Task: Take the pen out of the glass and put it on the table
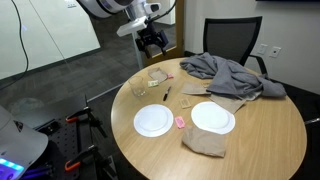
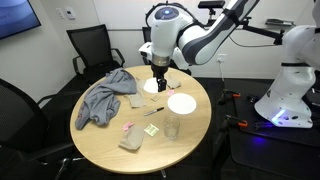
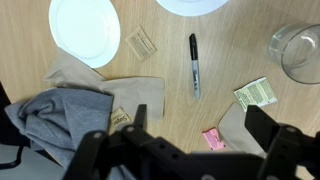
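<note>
The dark pen [image 3: 193,63] lies flat on the tan round table [image 3: 170,90], outside the glass. It also shows in both exterior views [image 1: 166,94] [image 2: 153,111]. The clear glass [image 3: 299,50] stands upright a little to one side of the pen, and it looks empty. It also shows in both exterior views [image 1: 136,90] [image 2: 172,127]. My gripper [image 3: 200,120] is open and empty, raised above the table [image 1: 152,42] [image 2: 158,70], with the pen ahead of its fingers in the wrist view.
Two white plates [image 1: 153,120] [image 1: 212,117] sit on the table, with a small pink item [image 3: 213,138] between them. A grey cloth [image 1: 230,72], brown napkins [image 1: 205,142] and paper packets [image 3: 257,93] [image 3: 141,42] lie around. Black chairs stand at the table.
</note>
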Robot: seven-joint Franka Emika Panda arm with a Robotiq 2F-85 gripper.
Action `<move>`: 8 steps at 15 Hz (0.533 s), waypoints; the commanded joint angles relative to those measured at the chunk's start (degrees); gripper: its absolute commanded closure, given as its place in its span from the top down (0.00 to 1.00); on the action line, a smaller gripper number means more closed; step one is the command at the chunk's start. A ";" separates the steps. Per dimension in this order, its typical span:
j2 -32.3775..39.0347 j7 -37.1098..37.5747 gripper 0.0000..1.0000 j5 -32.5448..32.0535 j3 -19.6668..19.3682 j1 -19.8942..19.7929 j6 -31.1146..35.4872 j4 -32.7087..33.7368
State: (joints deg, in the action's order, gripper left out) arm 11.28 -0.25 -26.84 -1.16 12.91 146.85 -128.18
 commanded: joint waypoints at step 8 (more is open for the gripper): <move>-7.12 -7.39 1.00 5.55 4.22 -4.67 -0.14 -5.55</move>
State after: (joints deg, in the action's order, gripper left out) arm 4.19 -7.63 -21.25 1.79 9.49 146.84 -133.80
